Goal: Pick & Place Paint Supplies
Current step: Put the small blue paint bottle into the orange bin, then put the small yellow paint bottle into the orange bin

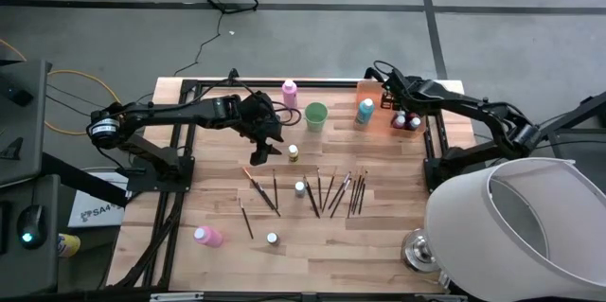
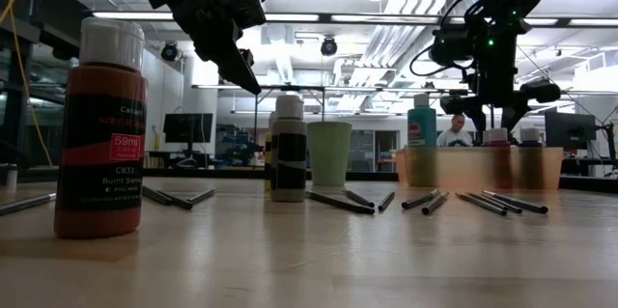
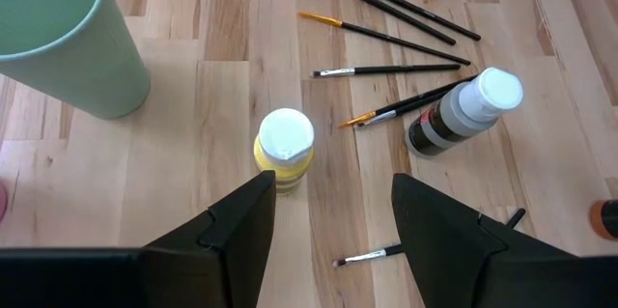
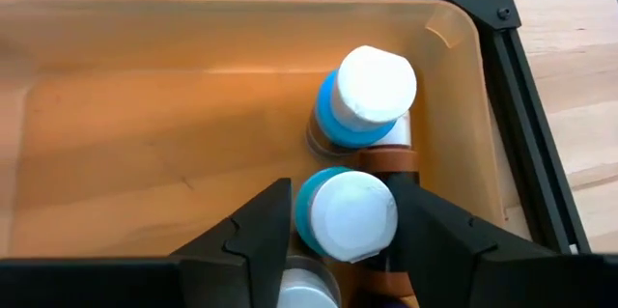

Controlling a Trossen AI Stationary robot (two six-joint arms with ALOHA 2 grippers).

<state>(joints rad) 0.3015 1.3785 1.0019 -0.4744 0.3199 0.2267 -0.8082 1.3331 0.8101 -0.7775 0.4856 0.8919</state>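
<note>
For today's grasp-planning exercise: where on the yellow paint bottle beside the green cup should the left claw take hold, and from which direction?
Grip the yellow paint bottle around its body just under the white cap, coming straight down from above. It stands upright with bare wood on both sides, and the open left claw hangs near it already. The green cup and a grey paint bottle stand clear of it, so the fingers probably fit.

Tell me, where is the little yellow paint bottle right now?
The yellow paint bottle stands upright on the table near the middle of the high view, just below the green cup and right beside the open left pincer.
</note>
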